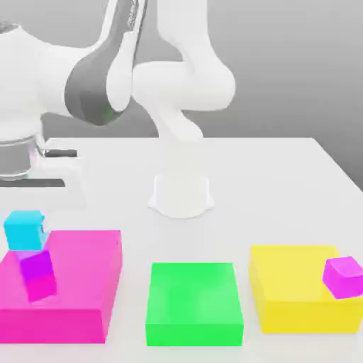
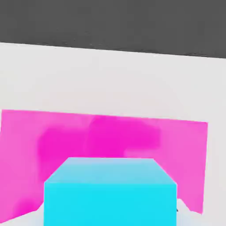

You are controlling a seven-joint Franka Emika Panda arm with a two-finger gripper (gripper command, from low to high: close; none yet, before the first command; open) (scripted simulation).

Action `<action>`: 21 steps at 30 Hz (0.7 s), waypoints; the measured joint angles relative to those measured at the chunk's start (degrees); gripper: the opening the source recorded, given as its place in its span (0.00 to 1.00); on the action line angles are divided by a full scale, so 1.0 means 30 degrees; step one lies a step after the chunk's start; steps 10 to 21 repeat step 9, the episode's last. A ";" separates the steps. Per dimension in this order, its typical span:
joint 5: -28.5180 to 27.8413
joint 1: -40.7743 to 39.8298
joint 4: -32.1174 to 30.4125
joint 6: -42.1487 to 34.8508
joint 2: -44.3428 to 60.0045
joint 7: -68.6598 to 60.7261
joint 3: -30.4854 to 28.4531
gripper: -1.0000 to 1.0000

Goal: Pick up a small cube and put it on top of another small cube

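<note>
setting: plain grey backdrop behind a white table point(image 1: 283, 177), with the white panda arm point(image 1: 181, 106) mounted at its middle.

landmark: flat magenta block point(image 1: 78, 276), the leftmost of three flat blocks in the exterior view.

item 1, cyan cube point(image 1: 25, 230): above the magenta block's far left corner, apparently lifted off it; in the hand view it sits close under the camera with the block behind it. the fingers stand about a cube's width apart, and the cube's place right below the hand suggests they grip it, though the contact itself is hidden.

item 2, violet-purple cube point(image 1: 37, 275): rests on the magenta block, just below and near the cyan cube, tilted.

item 3, green block point(image 1: 193, 301): beside the magenta block.

item 4, yellow block point(image 1: 301, 287): beyond the green one, carrying a lighter magenta cube point(image 1: 344, 275).

step in hand: carry, grasp apparently done. next move calls for centring the cyan cube over the violet-purple one, matching its skew, then lowering before release.
</note>
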 joint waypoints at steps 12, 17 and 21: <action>0.1338 -0.0084 -0.0949 0.2994 0.2248 -0.1466 -0.0229 1.00; 0.1338 -0.0084 -0.0949 0.2994 0.2248 -0.1466 -0.0229 1.00; 0.1338 -0.0084 -0.0949 0.2994 0.2248 -0.1466 -0.0229 1.00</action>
